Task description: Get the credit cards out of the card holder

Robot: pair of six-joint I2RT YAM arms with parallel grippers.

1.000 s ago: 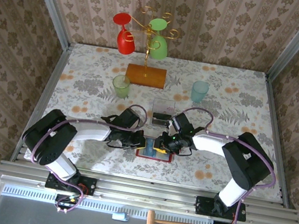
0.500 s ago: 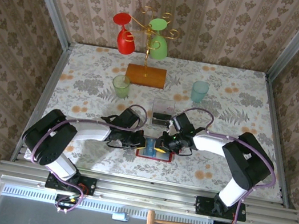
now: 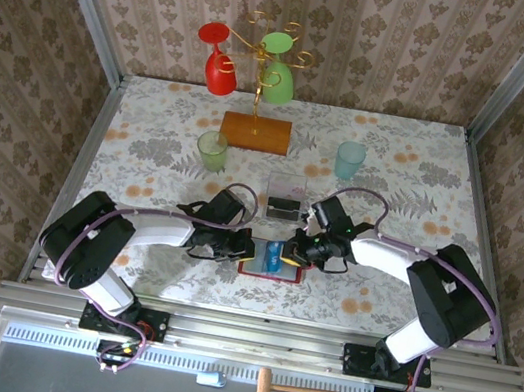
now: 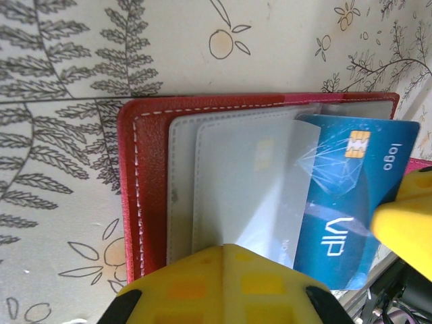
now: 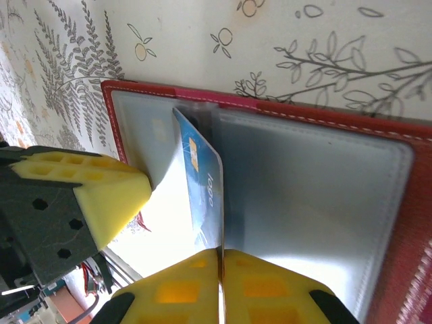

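Right gripper (image 5: 221, 262) has its yellow pads squeezed shut on one end of the blue card (image 5: 202, 182). That card is tipped up on edge and mostly pulled out of the card holder (image 5: 324, 175). Left gripper (image 4: 225, 263) has its pads together too, on the near edge of the holder's frosted pocket leaf, and it looks clamped on it. The red card holder lies open and flat on the flowery table (image 3: 446, 188), near the front and right between the two arms.

Just behind it sits a clear plastic box (image 3: 285, 197) with something dark inside. Further back are a green cup (image 3: 212, 151), a teal cup (image 3: 350, 159) and a wooden stand (image 3: 255, 132) with a red and a green glass hanging off it. A mallet (image 3: 294, 390) lies on the ledge in front.

From above, both grippers cover only the side edges of the holder, leaving most of it and the blue card in view. A second card (image 4: 263, 154) shows faintly through the pocket, but I can't tell its colour.
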